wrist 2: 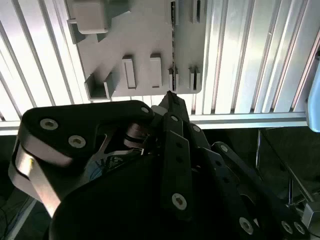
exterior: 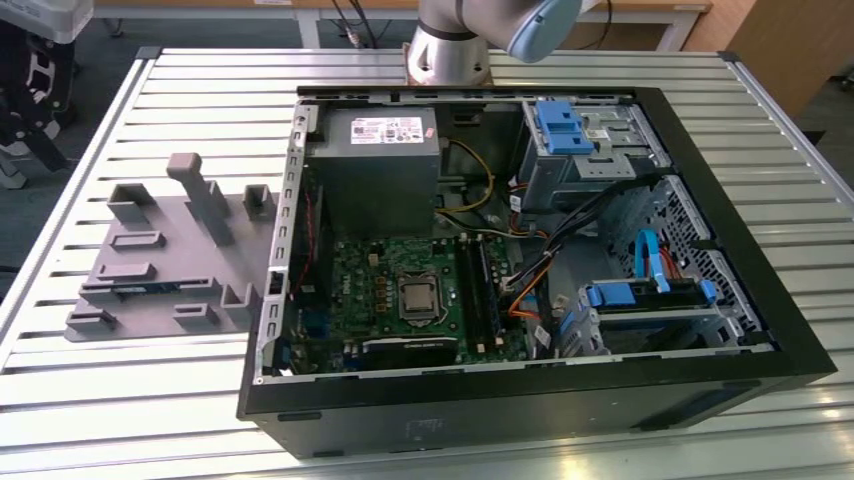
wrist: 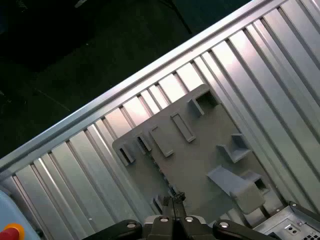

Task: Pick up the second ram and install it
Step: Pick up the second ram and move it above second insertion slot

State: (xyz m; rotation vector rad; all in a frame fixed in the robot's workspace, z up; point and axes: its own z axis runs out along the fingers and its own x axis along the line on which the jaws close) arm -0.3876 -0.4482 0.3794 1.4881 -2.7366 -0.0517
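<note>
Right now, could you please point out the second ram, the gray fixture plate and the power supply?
second ram (wrist 2: pixel 173 50): second wrist view, on its thin dark edge.
gray fixture plate (exterior: pixel 180 262): exterior view, on its bare flat base.
power supply (exterior: pixel 378 170): exterior view, middle of its gray casing.

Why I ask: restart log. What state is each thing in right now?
gripper: shut, empty, hovering over the gray fixture.
second ram: standing on edge in the fixture, not gripped.
computer case: on its side, side panel off.
processor: bare, no cooler on it.
</note>
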